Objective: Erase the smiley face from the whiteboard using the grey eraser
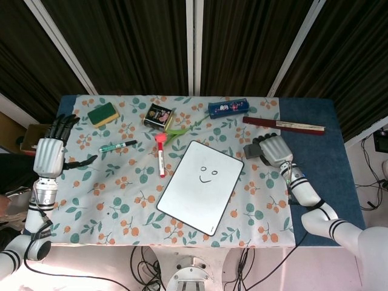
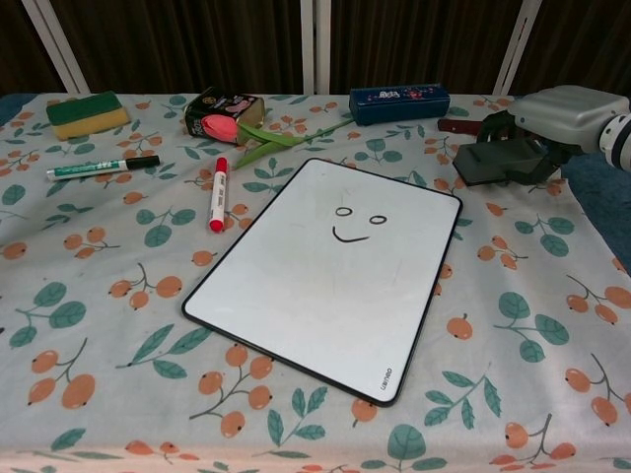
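The whiteboard lies tilted in the middle of the table, with a small smiley face drawn near its far end. Just off the board's far right corner, my right hand holds the grey eraser, fingers wrapped over it. The eraser is tipped slightly and sits just off the board's edge. My left hand hovers at the table's left edge with fingers spread and nothing in it. The chest view does not show it.
Along the far side lie a green sponge, a small tin, a blue pencil case and a dark red fan. A green marker and a red marker lie left of the board.
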